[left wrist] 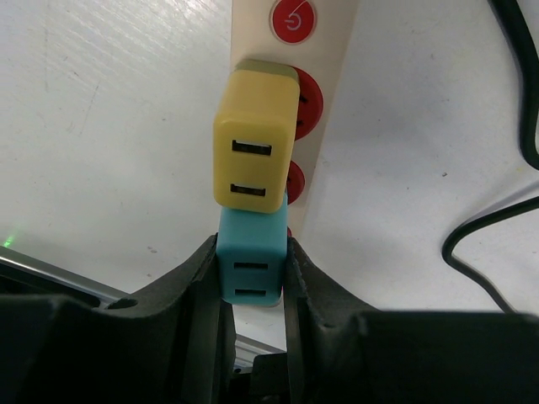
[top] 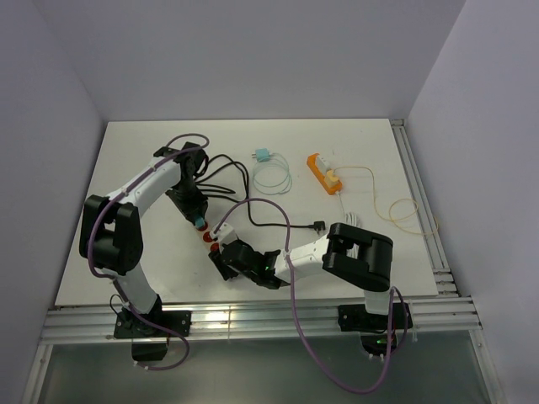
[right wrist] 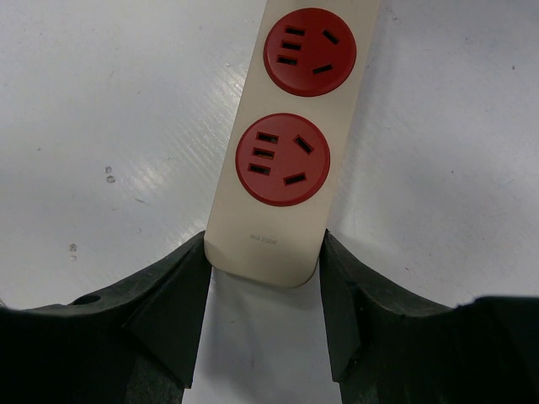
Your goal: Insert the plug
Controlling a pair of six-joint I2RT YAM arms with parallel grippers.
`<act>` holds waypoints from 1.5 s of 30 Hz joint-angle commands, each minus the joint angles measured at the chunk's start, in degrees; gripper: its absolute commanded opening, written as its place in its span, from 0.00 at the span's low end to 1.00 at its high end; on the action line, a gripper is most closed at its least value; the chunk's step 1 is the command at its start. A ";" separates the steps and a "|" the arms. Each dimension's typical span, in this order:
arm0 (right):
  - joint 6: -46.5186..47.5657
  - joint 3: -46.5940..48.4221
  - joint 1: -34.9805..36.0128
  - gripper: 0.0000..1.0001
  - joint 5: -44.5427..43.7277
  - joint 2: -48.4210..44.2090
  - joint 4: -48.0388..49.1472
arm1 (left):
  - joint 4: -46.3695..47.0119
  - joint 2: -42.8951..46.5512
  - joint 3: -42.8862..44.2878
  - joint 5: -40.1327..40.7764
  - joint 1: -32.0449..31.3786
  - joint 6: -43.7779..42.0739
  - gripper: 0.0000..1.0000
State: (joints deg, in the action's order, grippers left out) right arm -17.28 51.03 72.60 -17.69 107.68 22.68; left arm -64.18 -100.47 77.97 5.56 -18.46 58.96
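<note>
White walls are closing in a white worktop (top: 354, 252) on three sides, with rails running along its near and right edges. Near the middle of it, both arms are meeting over a cream power strip (right wrist: 268, 229) with round red sockets.

The left gripper (left wrist: 251, 282) is clenching a teal USB charger plug (left wrist: 251, 261), its black fingers (left wrist: 200, 290) pressing on the plug's two sides. The plug is sitting over the strip's face, its USB ports facing the wrist camera. It is touching the lower edge of a yellow USB charger (left wrist: 255, 139), which is sitting in a red socket of the strip. Whether the teal plug's prongs are already in a socket cannot be told, since its body is hiding them. A red power button (left wrist: 292, 20) is showing at the strip's far end.

The right gripper (right wrist: 265, 257) is grasping the strip's rounded end between its fingers (right wrist: 187, 282), pinning it flat on the worktop. Two vacant sockets are lying just beyond that grip, the nearer socket (right wrist: 282, 160) and the farther socket (right wrist: 309, 52).

Farther back, an orange power strip (top: 323, 172) with a thin yellow cable (top: 404, 210) is lying well apart from the arms. A second teal plug (top: 263, 156) is resting beside its pale coiled cord, and a black cable (top: 278, 224) is trailing across the middle.
</note>
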 commanded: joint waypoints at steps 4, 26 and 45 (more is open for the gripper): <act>-1.00 -0.05 -0.18 0.00 1.35 0.52 1.93 | 1.16 1.32 -1.60 3.49 -0.61 -1.13 0.00; -1.62 -0.66 -0.09 0.00 0.99 -0.45 2.02 | 0.81 1.59 -4.85 3.75 -2.81 -2.27 0.00; -1.97 -1.01 -0.18 0.00 1.17 -0.36 2.28 | 5.56 -1.05 -8.89 6.57 -4.92 -5.08 0.00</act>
State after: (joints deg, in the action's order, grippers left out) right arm -17.74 50.57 72.60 -17.58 107.68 23.46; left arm -59.75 -97.21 73.43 11.05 -23.09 54.46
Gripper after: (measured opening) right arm 0.574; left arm 0.349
